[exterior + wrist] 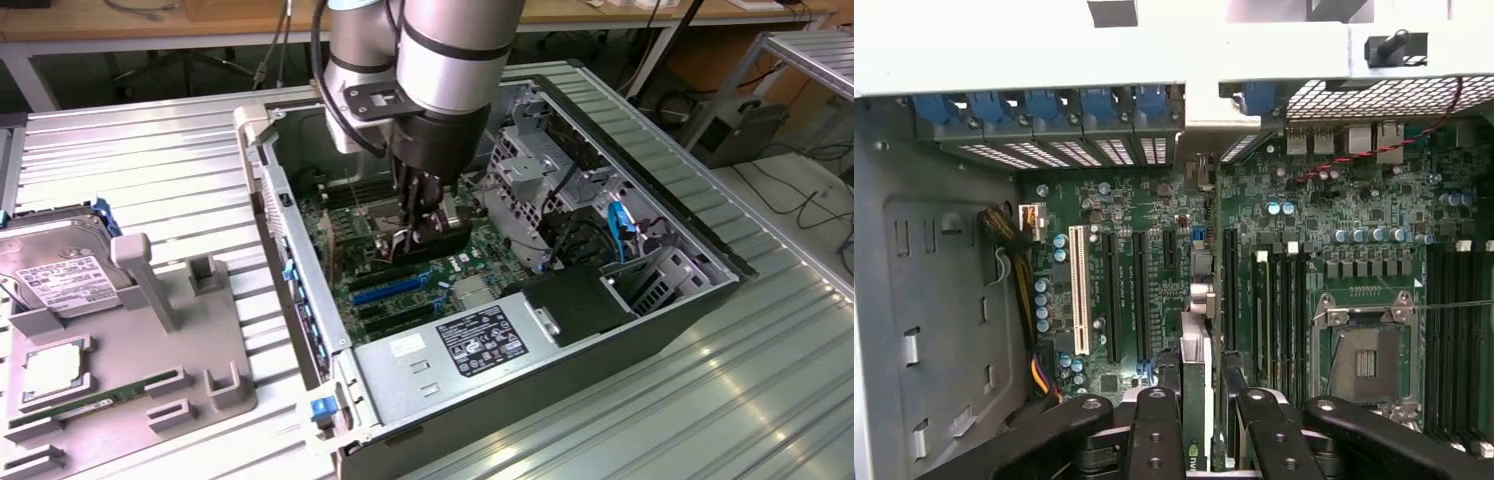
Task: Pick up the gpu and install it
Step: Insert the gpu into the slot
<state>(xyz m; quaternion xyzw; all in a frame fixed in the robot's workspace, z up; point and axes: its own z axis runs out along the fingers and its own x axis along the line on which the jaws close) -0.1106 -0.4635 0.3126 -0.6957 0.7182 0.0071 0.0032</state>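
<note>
The arm [447, 60] blocks much of the open computer case [667, 300] in the exterior view. It covers the upper part of the tool [430, 222] and some of the motherboard [387, 290] behind it. There the gpu [430, 248] reads only as a dark slab under the fingers. Its lower edge is lost among the slots, so whether it touches one cannot be told.

In the wrist view the gpu [1194, 365] appears edge-on as a thin strip, cut off by the picture's edge together with the tool [1199, 425]. The black fingers [1154, 430] stand on either side of the card and press against it, so the tool is clamped on the gpu. The card hangs upright over the motherboard [1154, 220], among the long expansion slots [1139, 295] and near the empty processor socket [1364, 360].

On the worktop [160, 150] at the exterior view's left, well apart from the case, a grey holder [200, 370] carries a hard drive [60, 280].
</note>
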